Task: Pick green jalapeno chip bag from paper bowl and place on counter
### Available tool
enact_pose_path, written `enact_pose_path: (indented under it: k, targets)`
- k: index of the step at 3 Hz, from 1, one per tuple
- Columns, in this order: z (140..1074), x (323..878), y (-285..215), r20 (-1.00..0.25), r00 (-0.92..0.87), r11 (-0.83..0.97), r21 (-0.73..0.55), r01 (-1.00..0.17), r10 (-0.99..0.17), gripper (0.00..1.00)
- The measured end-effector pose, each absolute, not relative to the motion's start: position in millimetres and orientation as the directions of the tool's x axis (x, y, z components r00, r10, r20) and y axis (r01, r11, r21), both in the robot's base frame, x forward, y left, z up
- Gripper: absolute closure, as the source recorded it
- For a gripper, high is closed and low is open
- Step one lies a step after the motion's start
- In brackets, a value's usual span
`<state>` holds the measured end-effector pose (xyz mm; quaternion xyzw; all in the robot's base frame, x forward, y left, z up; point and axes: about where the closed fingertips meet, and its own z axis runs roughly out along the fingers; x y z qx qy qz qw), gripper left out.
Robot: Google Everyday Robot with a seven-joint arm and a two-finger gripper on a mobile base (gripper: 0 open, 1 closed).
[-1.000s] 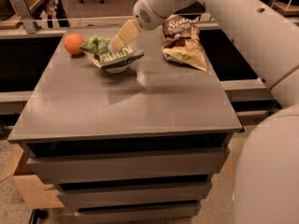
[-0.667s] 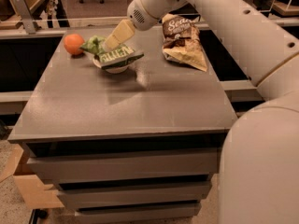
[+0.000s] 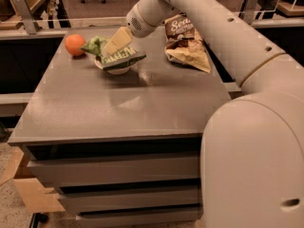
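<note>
tool [image 3: 114,45] sat low over the green jalapeno chip bag [image 3: 124,59], tip at the bag's upper left edge. Couldn't tell if it was apart, together or clamped. Bag lay across the paper bowl [image 3: 117,71], far left on the bench [image 3: 128,108]. orange fruit [image 3: 75,45] near the bowl's left, brown chip bag [image 3: 186,44] well to the right.

Smooth off-white arm [image 3: 213,27], dotted with small dark holes, runs from a bulky rounded shell [image 3: 251,160] to a cream gripper [image 3: 113,44] above the paper bowl [image 3: 116,71].
</note>
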<state>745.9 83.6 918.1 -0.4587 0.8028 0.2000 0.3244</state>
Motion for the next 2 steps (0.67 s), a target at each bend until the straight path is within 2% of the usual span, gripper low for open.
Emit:
enact_pose_path:
  k: [1,2]
  targets:
    - [905.4,753.2,85.1,-0.689,-0.385,0.507,0.03,-0.862,-0.614,0.15]
    - [897.4,757.2,83.7,-0.679,-0.392,0.509,0.031,-0.86,-0.621,0.38]
